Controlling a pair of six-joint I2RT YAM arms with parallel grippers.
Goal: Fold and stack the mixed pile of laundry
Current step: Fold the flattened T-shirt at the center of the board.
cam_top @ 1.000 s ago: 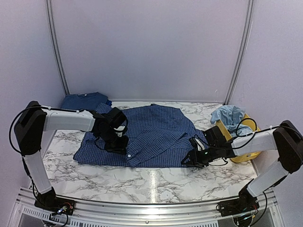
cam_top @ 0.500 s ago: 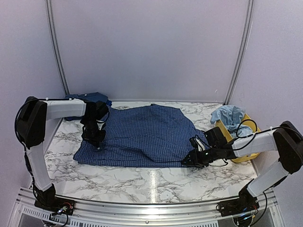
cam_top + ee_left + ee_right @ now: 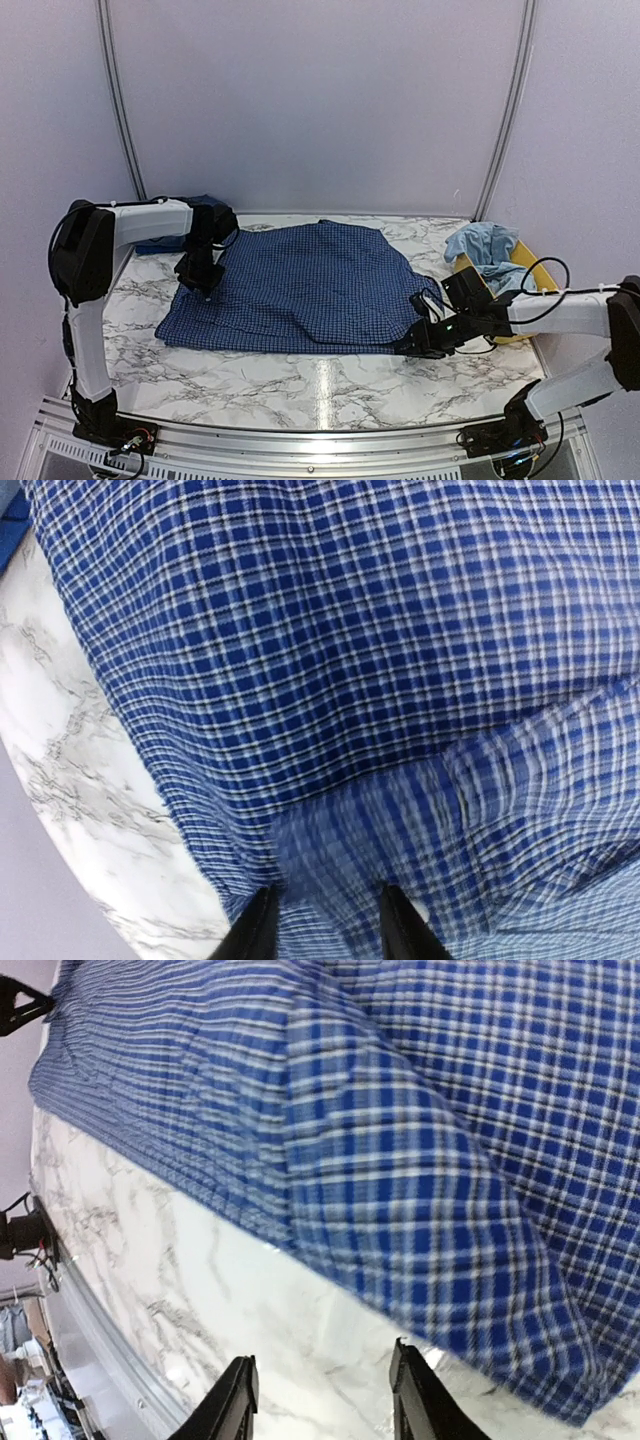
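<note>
**Step in hand: flattening the navy small-check button-up shirt on the marble counter.**
You had the left pincer parted at the shirt's left edge and the right pincer parted over bare counter beside its near-right corner; neither gripped. The next move probably called for pinching a side edge to fold inward. The left arm hid most of the solid dark-blue piece.

Legible markings: none. The checked shirt, yellow tub and marble tabletop carry no readable text, label, brand, number or sign in any view.
</note>
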